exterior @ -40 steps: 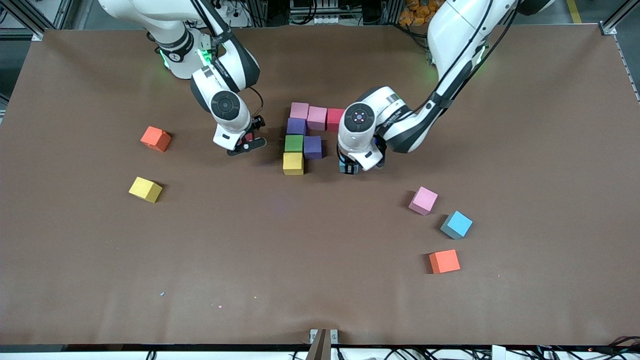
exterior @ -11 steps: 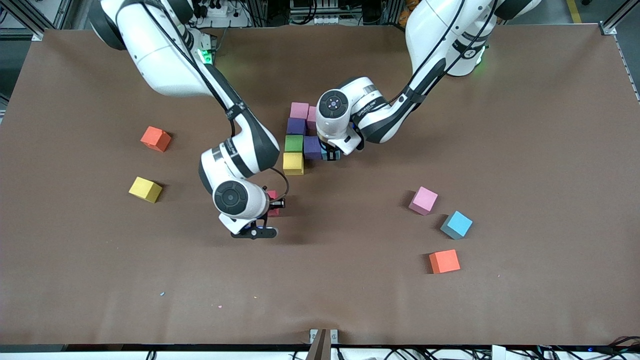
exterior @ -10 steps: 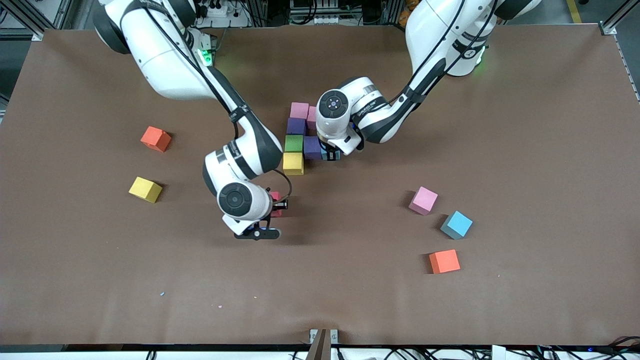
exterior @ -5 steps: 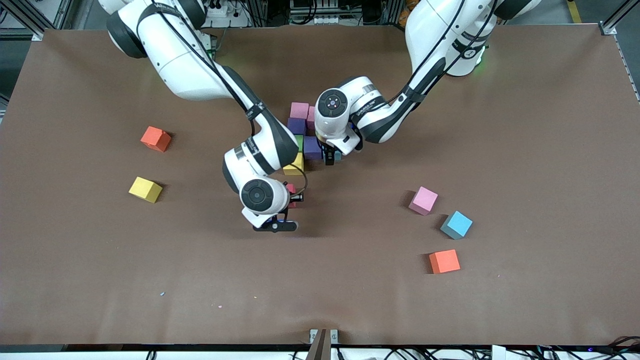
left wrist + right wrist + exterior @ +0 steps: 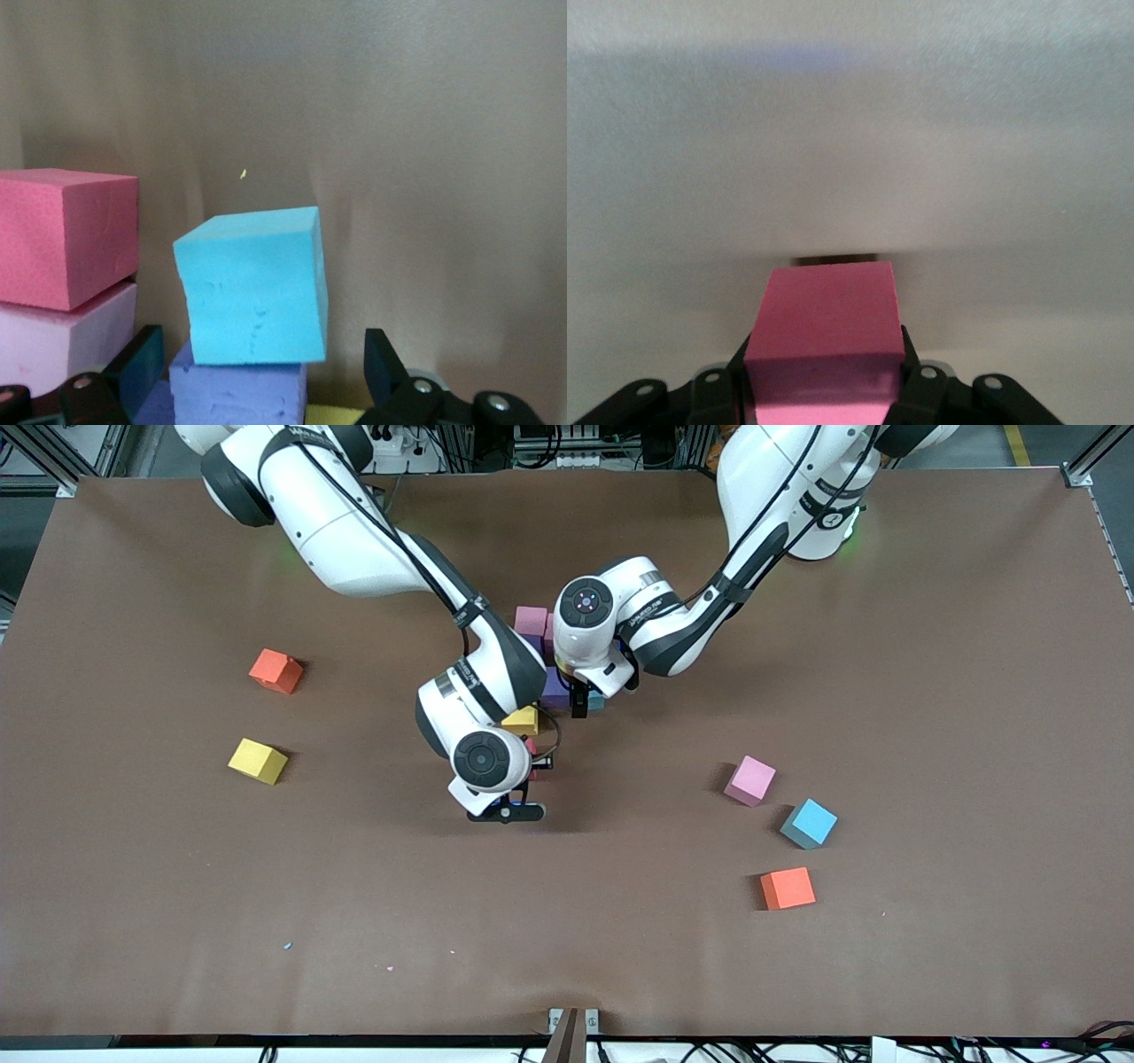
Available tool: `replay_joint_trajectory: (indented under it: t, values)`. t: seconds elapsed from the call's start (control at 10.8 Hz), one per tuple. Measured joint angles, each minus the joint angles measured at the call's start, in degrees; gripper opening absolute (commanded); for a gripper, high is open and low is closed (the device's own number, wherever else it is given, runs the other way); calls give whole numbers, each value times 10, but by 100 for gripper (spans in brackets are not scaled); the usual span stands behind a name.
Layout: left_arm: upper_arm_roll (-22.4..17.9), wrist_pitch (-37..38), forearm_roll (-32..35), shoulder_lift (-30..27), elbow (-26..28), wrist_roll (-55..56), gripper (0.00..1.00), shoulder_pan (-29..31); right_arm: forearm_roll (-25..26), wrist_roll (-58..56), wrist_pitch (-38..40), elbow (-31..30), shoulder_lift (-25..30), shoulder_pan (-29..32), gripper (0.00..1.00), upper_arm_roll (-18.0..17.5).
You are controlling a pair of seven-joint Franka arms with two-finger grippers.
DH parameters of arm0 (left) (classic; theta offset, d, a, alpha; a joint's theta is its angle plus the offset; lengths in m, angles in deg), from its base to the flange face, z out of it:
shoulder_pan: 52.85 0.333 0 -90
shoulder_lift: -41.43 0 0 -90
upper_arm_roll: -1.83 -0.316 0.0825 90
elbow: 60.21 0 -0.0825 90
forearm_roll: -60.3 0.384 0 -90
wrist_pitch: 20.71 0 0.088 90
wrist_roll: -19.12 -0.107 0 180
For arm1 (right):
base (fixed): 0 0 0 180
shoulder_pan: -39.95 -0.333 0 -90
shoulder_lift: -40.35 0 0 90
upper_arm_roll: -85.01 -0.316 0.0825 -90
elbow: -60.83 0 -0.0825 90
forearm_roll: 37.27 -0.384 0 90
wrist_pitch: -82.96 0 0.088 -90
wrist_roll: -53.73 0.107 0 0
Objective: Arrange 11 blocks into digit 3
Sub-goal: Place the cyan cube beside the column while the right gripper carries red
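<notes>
Over the middle of the brown table point(image 5: 620, 921), in the front view, the right gripper point(image 5: 532, 766) hung clenched on a crimson block point(image 5: 532, 749), just nearer the camera than the yellow block point(image 5: 522, 720) at the end of the unfinished digit 3 point(image 5: 540, 664). The left gripper point(image 5: 586, 701) stood just beside it over the figure, jaws spread, with a light blue block point(image 5: 596, 701) below it against the purple block point(image 5: 556, 688). Most of the figure was hidden by the two arms; a pink block point(image 5: 531, 619) showed at its end nearest the bases. Well apart from both grippers, toward the left arm's end, lay a loose pink block point(image 5: 749, 780) and a loose light blue block point(image 5: 809, 823).

In the left wrist view, the light blue block point(image 5: 252, 288) sat released between the open fingers point(image 5: 137, 363), touching the purple block point(image 5: 237, 394); a crimson block point(image 5: 64, 235) and a pink block point(image 5: 62, 341) lay beside them.

In the right wrist view, the fingers point(image 5: 719, 390) pinched the crimson block point(image 5: 826, 341) above bare table.
</notes>
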Motion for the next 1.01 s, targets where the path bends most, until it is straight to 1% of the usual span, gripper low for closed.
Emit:
replay_joint_trajectory:
  t: [0.28, 0.46, 0.74, 1.01]
  values:
    - [0, 41, 0, -31, -1, -51, 100, 4, 5, 6, 1, -6, -3, -7, 0, 0]
    - [0, 76, 0, -49, -1, -103, 100, 18, 7, 6, 2, -7, -3, -7, 0, 0]
    - [13, 142, -3, -77, -4, -213, 100, 65, 8, 6, 4, -7, -2, -7, 0, 0]
    - [18, 173, -7, -102, -5, -322, 100, 117, 9, 6, 5, -8, -1, -7, 0, 0]
